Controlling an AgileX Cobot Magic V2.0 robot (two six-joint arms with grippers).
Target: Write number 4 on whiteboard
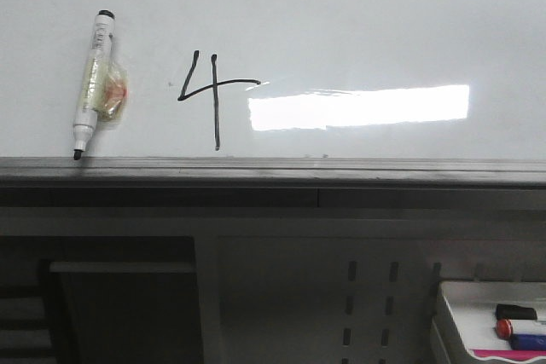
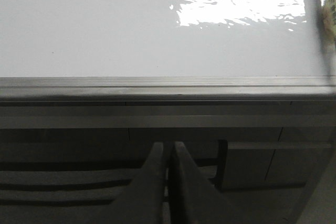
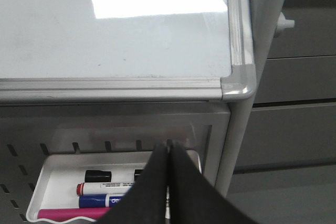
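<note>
A thin black hand-drawn number 4 (image 1: 209, 95) stands on the glossy whiteboard (image 1: 367, 23), left of centre, above the grey lower rail (image 1: 273, 172). A black-capped marker (image 1: 92, 83) wrapped in tape leans on the board at the left, its tip on the rail. No gripper shows in the front view. My left gripper (image 2: 168, 148) is shut and empty below the rail, facing the board (image 2: 105, 24). My right gripper (image 3: 169, 148) is shut and empty below the board's lower right corner (image 3: 239, 85), over the marker tray.
A white tray (image 1: 452, 313) at the lower right holds red, blue and black markers (image 3: 105, 188) and a pink item (image 3: 68, 213). A grey perforated panel (image 1: 367, 296) lies under the rail. A grey frame post (image 3: 262, 40) stands right of the board.
</note>
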